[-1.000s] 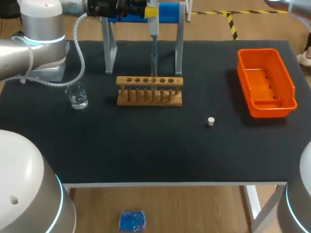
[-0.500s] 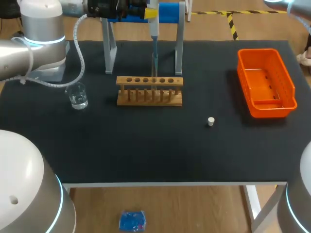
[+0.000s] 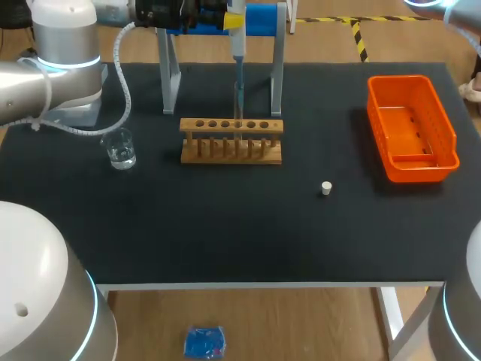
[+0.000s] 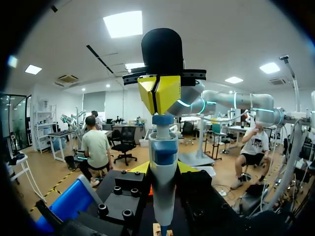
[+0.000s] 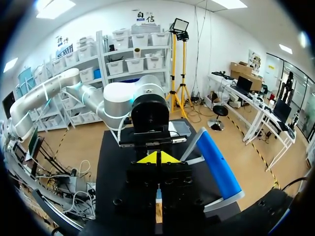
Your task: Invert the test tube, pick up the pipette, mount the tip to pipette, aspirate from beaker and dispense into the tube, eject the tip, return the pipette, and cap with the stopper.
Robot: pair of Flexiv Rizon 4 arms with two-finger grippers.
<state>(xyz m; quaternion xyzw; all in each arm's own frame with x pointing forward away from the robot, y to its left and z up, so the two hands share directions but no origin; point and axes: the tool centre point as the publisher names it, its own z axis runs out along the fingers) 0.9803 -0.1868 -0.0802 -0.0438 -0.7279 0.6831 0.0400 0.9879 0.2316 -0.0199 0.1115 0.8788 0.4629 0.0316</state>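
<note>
My left gripper [image 3: 229, 19] reaches in from the left at the back of the table and is shut on the white and blue pipette [image 3: 237, 53], which hangs upright. Its tip [image 3: 239, 98] points down over the middle of the wooden rack [image 3: 231, 140]. I cannot make out a tube there. In the left wrist view the pipette [image 4: 162, 142] stands between my left gripper [image 4: 163, 168]. My right gripper [image 4: 160, 93] is shut, its tips resting on the plunger from above. In the right wrist view, the right gripper [image 5: 157, 157] sits over the rack [image 5: 158, 212]. The white stopper [image 3: 326, 188] lies right of the rack.
A glass beaker [image 3: 120, 148] with clear liquid stands left of the rack. The grey stand with a blue bar [image 3: 259, 19] is right behind the pipette. An orange bin [image 3: 411, 128] sits at the right edge.
</note>
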